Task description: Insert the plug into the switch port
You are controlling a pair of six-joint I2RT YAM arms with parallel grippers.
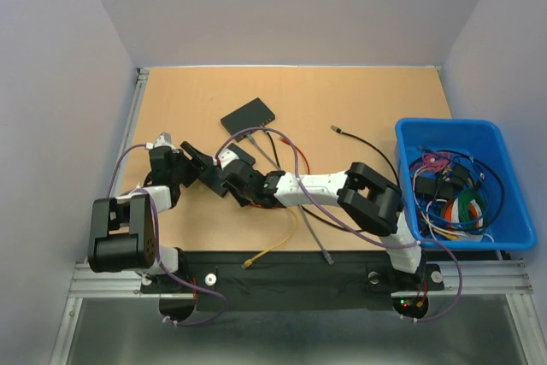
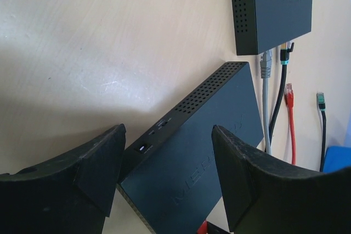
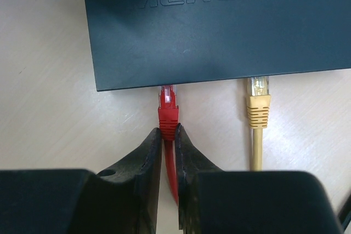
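Red plug: lies at the front edge of the switch, its clear nose meeting the port face; whether it is fully seated I cannot tell
Right gripper: clenched on the red cable just behind the plug's boot, lined up square to the switch's front edge, which looks like a grip chosen so a straight push drives the plug home
Left gripper: released, its fingers spread wide to either side of the switch's body; whether they touch it is unclear
Likely reason: the spread left jaws seem placed to steady the switch, since a light box may slide away from the push
Step in hand: the final press into the port, by my reading
Yellow plug: sits at the same front edge of the switch, well clear of the red one, so it should not obstruct
Second switch: lies beyond the far corner of the switch, apart from it
Loose cables: a grey cable and others trail beside the switch's far end, out of the plug's path
Blue bin: well away from the switch, full of spare cables
Table: bare wood under the switch, with little to stop it slipping
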